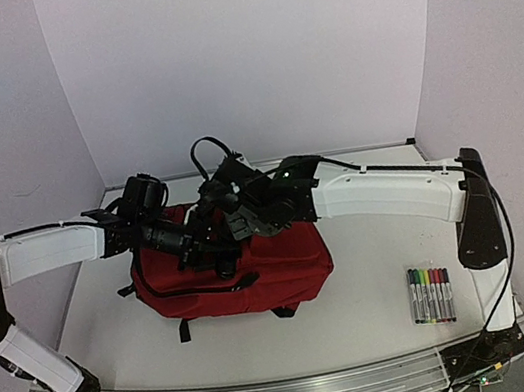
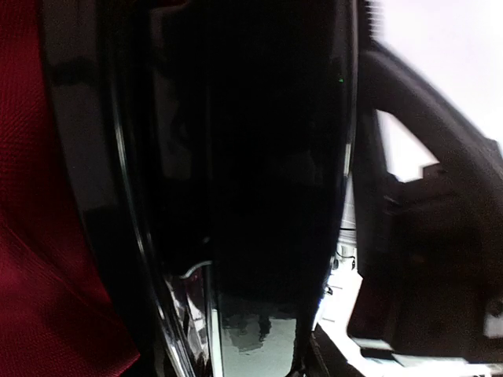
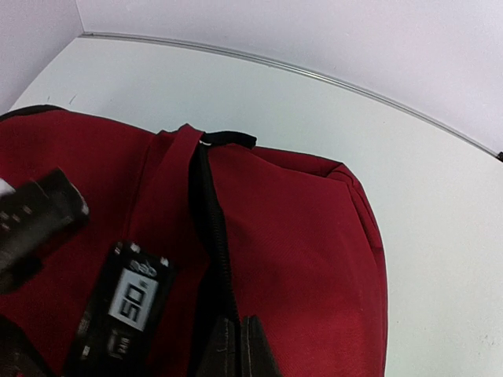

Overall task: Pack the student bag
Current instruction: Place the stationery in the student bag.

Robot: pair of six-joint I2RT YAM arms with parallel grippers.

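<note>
The student bag [image 1: 284, 263] is a dark-red backpack lying flat mid-table, with both arms meeting over its left half. In the right wrist view my right gripper [image 3: 240, 349] is shut, its fingertips pressed together on the bag's [image 3: 314, 251] black zip line [image 3: 211, 228]. Whether a zip pull sits between them is hidden. My left gripper [image 1: 200, 247] hovers low over the bag beside the right gripper [image 1: 225, 225]. The left wrist view is filled by a dark glossy surface, with red bag fabric [image 2: 31, 236] at its left edge. Its jaws do not show.
A pack of coloured markers [image 1: 431, 294] lies on the table near the right arm's base. In the right wrist view a black part with a white label [image 3: 126, 302] lies over the bag, left of the zip. White walls close the back and sides.
</note>
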